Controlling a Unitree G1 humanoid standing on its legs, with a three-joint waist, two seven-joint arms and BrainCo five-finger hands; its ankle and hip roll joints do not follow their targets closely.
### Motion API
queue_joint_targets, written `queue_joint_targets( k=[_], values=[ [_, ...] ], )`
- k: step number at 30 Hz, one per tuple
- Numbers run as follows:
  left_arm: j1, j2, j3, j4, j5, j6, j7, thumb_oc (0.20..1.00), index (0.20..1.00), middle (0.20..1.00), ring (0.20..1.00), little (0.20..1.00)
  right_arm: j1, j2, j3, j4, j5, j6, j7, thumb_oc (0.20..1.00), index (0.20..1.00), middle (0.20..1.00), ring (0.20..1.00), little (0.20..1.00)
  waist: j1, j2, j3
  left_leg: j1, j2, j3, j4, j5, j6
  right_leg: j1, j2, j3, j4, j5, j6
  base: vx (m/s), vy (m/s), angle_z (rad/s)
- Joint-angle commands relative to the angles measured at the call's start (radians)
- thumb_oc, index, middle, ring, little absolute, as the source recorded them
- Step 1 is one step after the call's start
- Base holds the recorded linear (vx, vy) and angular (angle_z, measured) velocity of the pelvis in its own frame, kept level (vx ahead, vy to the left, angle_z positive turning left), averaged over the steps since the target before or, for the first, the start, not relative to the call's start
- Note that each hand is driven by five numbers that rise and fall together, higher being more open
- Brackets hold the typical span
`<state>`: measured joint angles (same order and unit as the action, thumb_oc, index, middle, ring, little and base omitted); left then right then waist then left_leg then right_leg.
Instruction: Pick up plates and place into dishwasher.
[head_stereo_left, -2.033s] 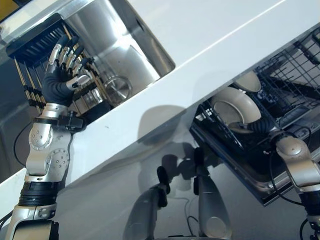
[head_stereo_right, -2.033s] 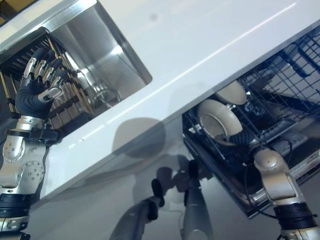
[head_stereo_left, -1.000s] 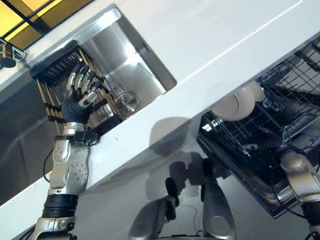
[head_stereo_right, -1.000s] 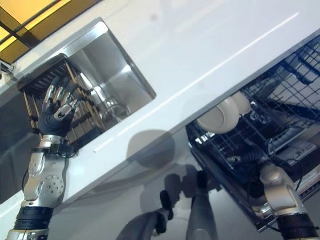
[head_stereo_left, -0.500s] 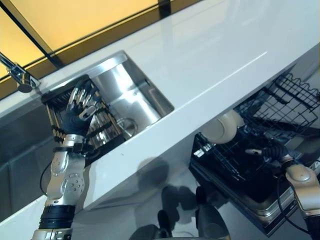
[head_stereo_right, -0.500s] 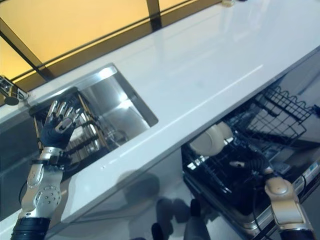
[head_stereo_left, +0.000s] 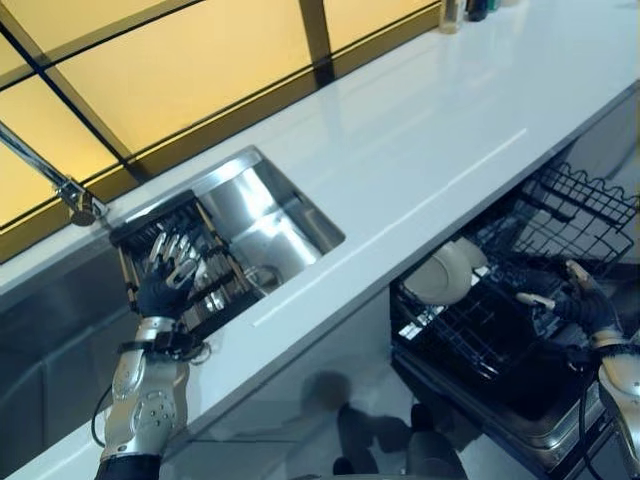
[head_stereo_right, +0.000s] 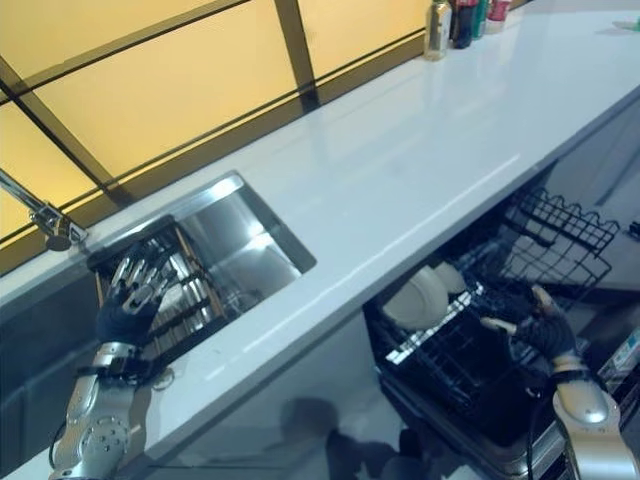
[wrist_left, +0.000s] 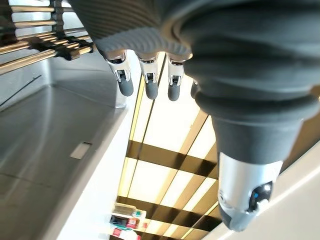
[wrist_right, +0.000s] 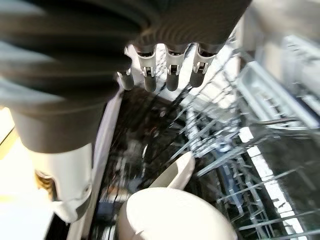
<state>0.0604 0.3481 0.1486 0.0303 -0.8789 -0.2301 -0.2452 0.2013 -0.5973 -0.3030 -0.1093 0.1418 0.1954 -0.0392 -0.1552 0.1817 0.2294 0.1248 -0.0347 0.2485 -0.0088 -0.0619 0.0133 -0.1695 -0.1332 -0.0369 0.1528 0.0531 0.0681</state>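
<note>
Two cream plates (head_stereo_left: 440, 274) stand on edge side by side in the pulled-out black dishwasher rack (head_stereo_left: 478, 333) under the counter. They also show close up as plates (wrist_right: 176, 216) past the right hand's fingers (wrist_right: 170, 76). My right hand (head_stereo_left: 585, 301) is open with straight fingers, held above the rack to the right of the plates and apart from them. My left hand (head_stereo_left: 168, 276) is open with its fingers spread, over the dark drying rack (head_stereo_left: 205, 262) that sits in the steel sink (head_stereo_left: 268, 215). It holds nothing.
A long white counter (head_stereo_left: 430, 130) runs between the sink and the dishwasher. A faucet (head_stereo_left: 72, 196) reaches over the sink's far left. Several bottles (head_stereo_right: 455, 18) stand at the counter's far end. A second wire basket (head_stereo_left: 580, 205) sits behind the plates.
The camera has swung, shifting the whole picture. My right hand has drawn back from the plates to the right and opened above the rack. The left hand stays over the drying rack.
</note>
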Motion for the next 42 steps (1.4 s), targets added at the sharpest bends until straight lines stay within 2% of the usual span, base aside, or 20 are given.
queue_joint_targets(
  k=[1,4,10,12,16,23,30,34,36,38,42],
  values=[
    [-0.038,0.000,0.059,0.039,-0.023,-0.088,0.003,1.000,1.000,1.000,1.000,1.000,-0.010,-0.012,-0.007,-0.016,0.026,-0.023,-0.074,1.000,1.000,1.000,1.000,1.000,-0.029,0.005,0.016,-0.105,-0.033,-0.026,0.119,-0.057,0.013,0.043,-0.024,0.010,0.070,-0.169,0.022,0.03,0.096,-0.14],
    [-0.060,-0.001,0.046,0.047,-0.035,-0.088,0.027,1.000,1.000,1.000,1.000,1.000,-0.037,-0.014,0.026,0.025,0.053,-0.026,-0.119,1.000,1.000,1.000,1.000,1.000,-0.035,0.026,0.038,-0.121,-0.041,-0.019,0.135,-0.057,0.013,0.021,-0.036,0.019,0.077,-0.164,0.026,0.02,0.092,-0.12],
    [-0.164,0.014,-0.014,0.091,-0.044,-0.102,0.086,1.000,1.000,1.000,1.000,1.000,-0.196,-0.014,0.085,0.142,0.158,-0.055,-0.350,1.000,1.000,1.000,1.000,1.000,-0.043,0.057,0.114,-0.216,-0.049,0.004,0.205,-0.062,0.016,-0.089,-0.054,0.040,0.132,-0.159,0.024,-0.09,0.042,-0.13],
    [-0.191,0.027,-0.029,0.091,-0.049,-0.105,0.102,1.000,1.000,1.000,1.000,1.000,-0.246,-0.015,0.094,0.170,0.189,-0.061,-0.392,1.000,1.000,1.000,1.000,1.000,-0.041,0.070,0.138,-0.244,-0.052,0.003,0.213,-0.056,0.016,-0.119,-0.052,0.045,0.141,-0.152,0.023,-0.10,-0.001,-0.05],
    [-0.213,0.039,-0.043,0.073,-0.064,-0.095,0.127,1.000,1.000,1.000,1.000,1.000,-0.299,-0.021,0.103,0.196,0.193,-0.059,-0.431,1.000,1.000,1.000,1.000,1.000,-0.035,0.094,0.163,-0.277,-0.060,-0.002,0.223,-0.048,0.017,-0.158,-0.055,0.052,0.150,-0.144,0.018,-0.03,0.011,-0.03],
    [-0.219,0.034,-0.063,0.057,-0.076,-0.078,0.134,1.000,1.000,1.000,1.000,1.000,-0.382,-0.056,0.108,0.246,0.245,-0.025,-0.437,1.000,1.000,1.000,1.000,1.000,-0.020,0.126,0.184,-0.322,-0.074,-0.023,0.245,-0.041,0.017,-0.212,-0.057,0.072,0.178,-0.141,0.008,0.01,0.011,-0.02],
    [-0.250,0.040,-0.086,0.060,-0.091,-0.060,0.145,1.000,1.000,1.000,1.000,1.000,-0.485,-0.075,0.124,0.318,0.263,-0.005,-0.489,1.000,1.000,1.000,1.000,1.000,-0.010,0.135,0.199,-0.350,-0.071,-0.022,0.255,-0.035,0.014,-0.245,-0.058,0.074,0.190,-0.138,0.002,0.01,0.008,-0.03],
    [-0.256,0.034,-0.101,0.064,-0.089,-0.073,0.158,1.000,1.000,1.000,1.000,1.000,-0.503,-0.080,0.114,0.369,0.292,0.023,-0.569,1.000,1.000,1.000,1.000,1.000,-0.007,0.142,0.212,-0.381,-0.071,-0.025,0.263,-0.028,0.013,-0.278,-0.055,0.077,0.205,-0.138,-0.001,0.00,0.000,0.00],
    [-0.251,0.032,-0.102,0.053,-0.085,-0.072,0.167,1.000,1.000,1.000,1.000,1.000,-0.498,-0.067,0.115,0.407,0.338,0.036,-0.562,1.000,1.000,1.000,1.000,1.000,-0.002,0.144,0.219,-0.394,-0.072,-0.029,0.269,-0.025,0.015,-0.292,-0.052,0.078,0.214,-0.137,-0.005,-0.01,-0.001,0.03],
    [-0.253,0.036,-0.103,0.030,-0.077,-0.056,0.182,1.000,1.000,1.000,1.000,1.000,-0.498,-0.057,0.130,0.436,0.352,0.039,-0.514,1.000,1.000,1.000,1.000,1.000,0.007,0.143,0.225,-0.403,-0.076,-0.040,0.274,-0.024,0.018,-0.298,-0.050,0.077,0.220,-0.136,-0.009,-0.02,-0.025,0.05],
    [-0.273,0.062,-0.094,-0.007,-0.088,-0.015,0.194,1.000,1.000,1.000,1.000,1.000,-0.570,-0.077,0.220,0.462,0.338,0.125,-0.285,1.000,1.000,1.000,1.000,1.000,0.030,0.139,0.233,-0.414,-0.079,-0.057,0.278,-0.018,0.016,-0.301,-0.054,0.062,0.224,-0.134,-0.015,-0.01,-0.017,0.02]
  ],
)
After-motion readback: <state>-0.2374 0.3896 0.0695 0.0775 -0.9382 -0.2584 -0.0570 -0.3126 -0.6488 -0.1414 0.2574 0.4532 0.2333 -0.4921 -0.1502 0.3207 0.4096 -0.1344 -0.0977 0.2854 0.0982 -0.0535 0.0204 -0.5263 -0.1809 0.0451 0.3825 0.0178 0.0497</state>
